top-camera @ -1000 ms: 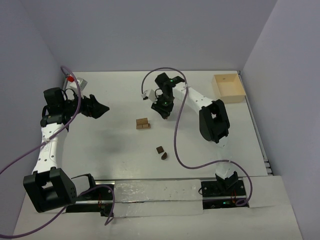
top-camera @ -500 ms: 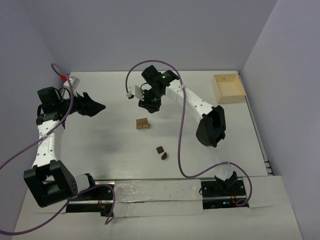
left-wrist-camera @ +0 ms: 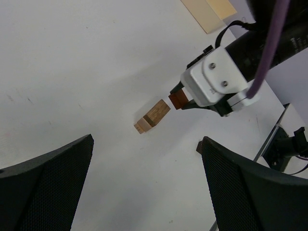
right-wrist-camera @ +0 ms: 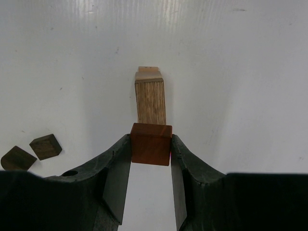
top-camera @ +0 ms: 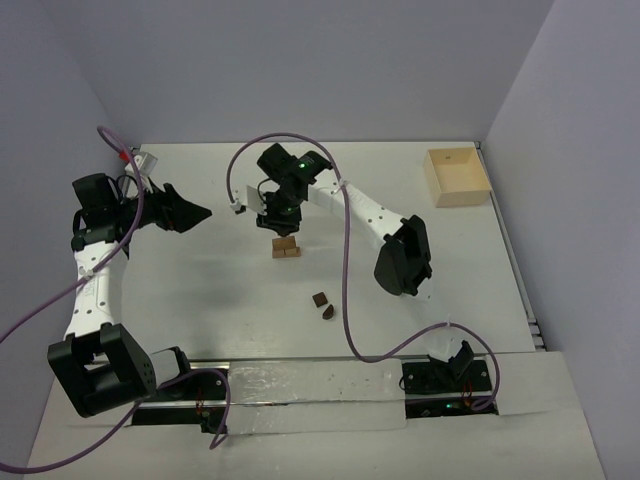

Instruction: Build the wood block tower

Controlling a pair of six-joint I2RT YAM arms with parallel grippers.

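Note:
The wood block tower (top-camera: 286, 246) is a small stack on the table: a tan oak block (right-wrist-camera: 150, 102) on a lighter flat piece (right-wrist-camera: 148, 74). It also shows in the left wrist view as the tower (left-wrist-camera: 152, 115). My right gripper (right-wrist-camera: 151, 144) is shut on a reddish-brown cube (right-wrist-camera: 151, 143), held just above and beside the top of the stack. From above, the right gripper (top-camera: 280, 222) hangs over the stack's far side. The cube (left-wrist-camera: 178, 99) sits close to the stack's end, and I cannot tell whether they touch. My left gripper (left-wrist-camera: 147, 144) is open and empty, far to the left (top-camera: 190, 212).
Two dark brown blocks (top-camera: 320, 299) (top-camera: 329, 312) lie loose nearer the arm bases, also seen as blocks (right-wrist-camera: 45, 146) (right-wrist-camera: 17, 158) in the right wrist view. A pale square wooden box (top-camera: 457, 176) stands at the back right. Purple cables loop over both arms.
The right arm has swung left with the reddish-brown cube, from right of the stack to right over it. The left arm drew back slightly to the left, then held still.

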